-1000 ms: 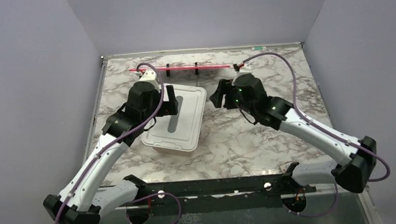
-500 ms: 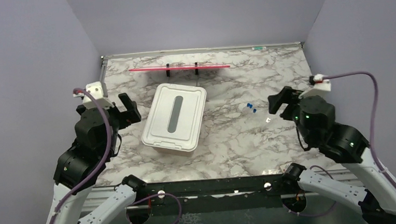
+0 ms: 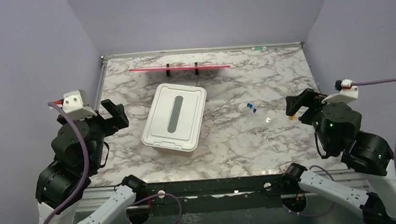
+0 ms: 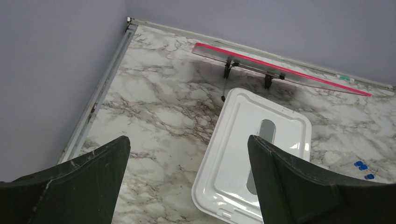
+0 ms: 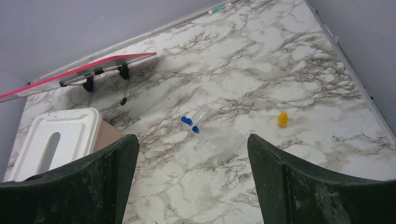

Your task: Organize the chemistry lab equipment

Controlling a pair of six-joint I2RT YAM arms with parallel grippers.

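Top view: white-lidded tub [image 3: 174, 117] mid-table, pink strip on black stands [image 3: 180, 68] far behind it. Blue-capped tubes [image 3: 251, 107] lie right of the tub. Left gripper [image 3: 114, 114] is left of the tub, right gripper [image 3: 300, 103] near the right edge.
Left wrist: jaws wide apart, holding nothing, left of the tub.
Right wrist: jaws wide apart, empty. The tubes and a small yellow item [image 5: 282, 119] lie on the table [image 5: 261, 65].

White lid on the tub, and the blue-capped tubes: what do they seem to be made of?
White lid: likely moulded plastic with a smooth satin finish; the rounded raised rim and soft sheen suggest it. Blue-capped tubes: see-through bodies, either glass or clear plastic, cannot tell which; the caps look like opaque plastic.
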